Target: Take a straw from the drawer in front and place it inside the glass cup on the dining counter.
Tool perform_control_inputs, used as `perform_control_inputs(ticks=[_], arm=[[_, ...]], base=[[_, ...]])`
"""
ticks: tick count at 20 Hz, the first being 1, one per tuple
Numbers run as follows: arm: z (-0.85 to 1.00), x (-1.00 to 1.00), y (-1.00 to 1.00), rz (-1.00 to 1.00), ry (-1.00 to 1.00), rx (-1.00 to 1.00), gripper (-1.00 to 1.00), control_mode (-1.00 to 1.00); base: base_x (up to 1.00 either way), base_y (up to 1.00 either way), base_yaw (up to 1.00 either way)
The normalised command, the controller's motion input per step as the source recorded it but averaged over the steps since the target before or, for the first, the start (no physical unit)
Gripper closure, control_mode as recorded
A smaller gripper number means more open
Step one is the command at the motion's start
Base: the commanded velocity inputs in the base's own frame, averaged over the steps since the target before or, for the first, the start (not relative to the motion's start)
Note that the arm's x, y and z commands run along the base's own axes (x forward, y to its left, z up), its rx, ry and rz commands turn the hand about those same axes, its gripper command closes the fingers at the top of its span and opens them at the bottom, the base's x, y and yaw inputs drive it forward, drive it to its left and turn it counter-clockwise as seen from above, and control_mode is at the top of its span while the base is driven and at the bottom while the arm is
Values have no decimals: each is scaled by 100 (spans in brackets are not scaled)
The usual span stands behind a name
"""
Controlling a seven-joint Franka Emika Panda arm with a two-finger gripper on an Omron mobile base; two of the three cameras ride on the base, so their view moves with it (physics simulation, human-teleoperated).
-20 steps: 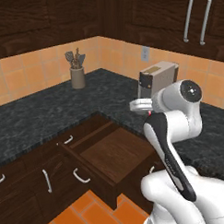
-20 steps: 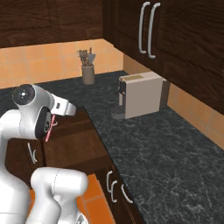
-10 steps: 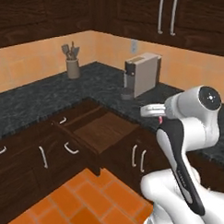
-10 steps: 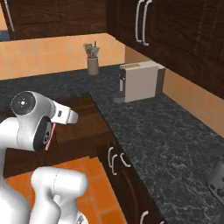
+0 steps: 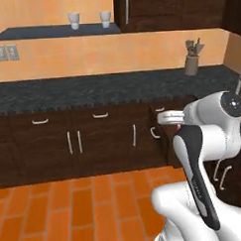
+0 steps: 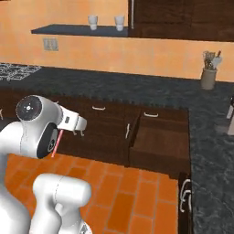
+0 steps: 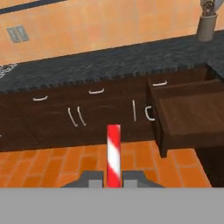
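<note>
Between the finger tips: the straw (image 7: 113, 155), red-and-white striped in the hand view, is held upright by the gripper (image 7: 113, 177), whose jaws are closed on its upper part.
Straw, right base view: a thin red-pink line (image 6: 55, 143) is seen hanging beside the arm's white housing.
Drawer (image 6: 160, 141): pulled out and left open at the corner of the dark cabinet run; its interior is seen bare in the hand view (image 7: 194, 113).
Black speckled worktop (image 5: 91, 91): a utensil holder (image 5: 191, 65) is stood on it near the corner.
Wall shelf (image 6: 77, 31): two white cups are kept on it.
Floor (image 5: 81, 208): orange tile, faced by the base.
Stage, judged: straw taken; carrying to the dining counter and the glass cup is pending.
Risk, slip: the thin straw could be rotated or dropped if the arm is swung sharply.
Risk, collision: the projecting drawer could be clipped during turning.
Risk, placement: a tilted straw could be caught on the cup's rim.
</note>
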Motion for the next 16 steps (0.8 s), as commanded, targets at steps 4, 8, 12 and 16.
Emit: perform_control_inputs(ticks=[4,8,12,16], arm=[[0,0,0,0,0,0,100,100],[0,0,0,0,0,0,100,100],[0,0,0,0,0,0,100,100],[0,0,0,0,0,0,100,100]], base=[[-17,27,94],[-2,31,92],[0,37,87],[24,28,77]])
